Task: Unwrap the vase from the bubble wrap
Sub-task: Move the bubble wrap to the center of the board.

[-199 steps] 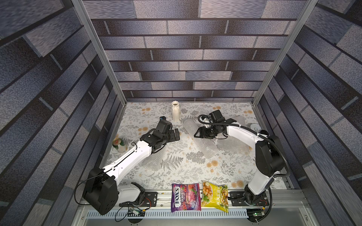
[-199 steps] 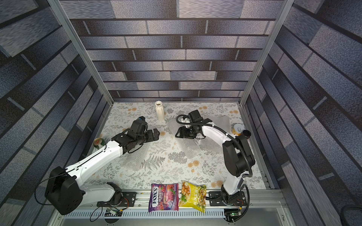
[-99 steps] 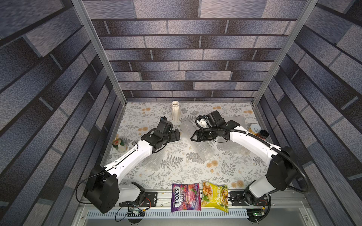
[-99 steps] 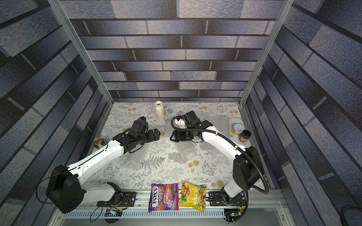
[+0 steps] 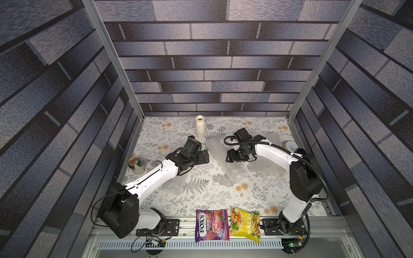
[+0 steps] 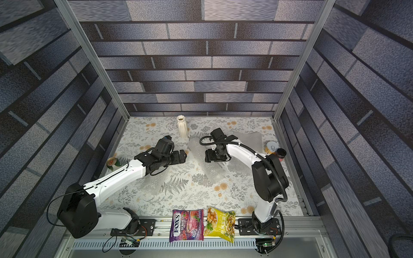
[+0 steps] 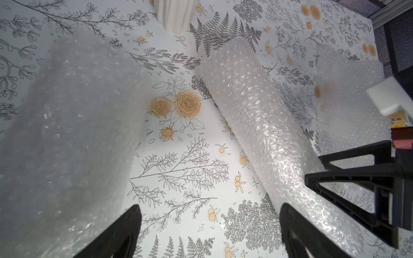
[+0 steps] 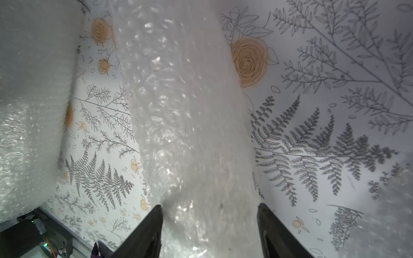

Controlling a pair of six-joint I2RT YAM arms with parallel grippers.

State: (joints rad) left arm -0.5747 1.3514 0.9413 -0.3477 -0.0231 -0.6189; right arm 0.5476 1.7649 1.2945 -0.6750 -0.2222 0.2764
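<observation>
Bubble wrap roll sat between the part-open jaws of the right gripper, grip unclear; the left gripper gaped empty. Dragging risked toppling the vase beside it.

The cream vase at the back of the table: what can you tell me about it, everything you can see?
The vase is cream-white and matte, like ceramic, with vertical ribs, a narrower neck and a flared open mouth. It stands upright and bare near the back of the floral table. One end of the bubble wrap roll lies close to its foot; whether they touch cannot be told.
</observation>
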